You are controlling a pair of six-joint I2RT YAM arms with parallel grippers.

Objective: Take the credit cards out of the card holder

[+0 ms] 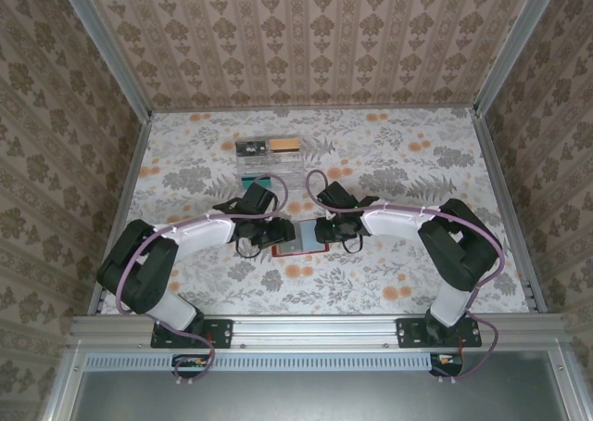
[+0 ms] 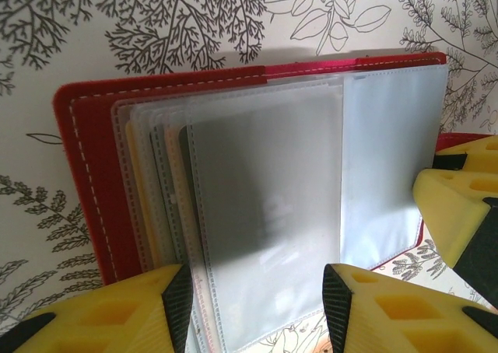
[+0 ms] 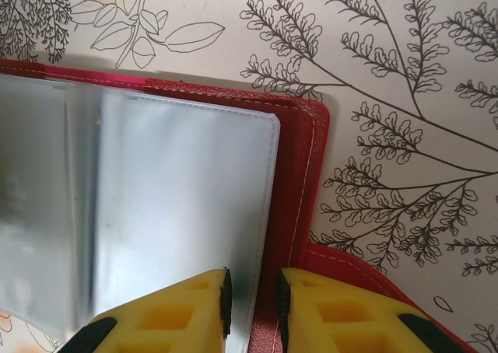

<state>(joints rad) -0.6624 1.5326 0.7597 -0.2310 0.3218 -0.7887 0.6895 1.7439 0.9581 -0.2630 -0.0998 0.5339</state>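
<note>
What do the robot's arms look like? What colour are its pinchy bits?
Both arms, the left arm and right arm, have white shells, chunky black joints and looping purple cables. The jaws are bright yellow with hollow cut-outs and black inner pads.

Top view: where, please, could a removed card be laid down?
Free: the table right of the cards, and the near strip before the card holder. Crowded: the centre, where left hand and right hand meet.

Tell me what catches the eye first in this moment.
The red card holder lies open on the floral table between the arms, its clear sleeves fanned out. The right tool is part open over its right edge, while the left tool stands open over a sleeve. Cards lie farther back.
</note>
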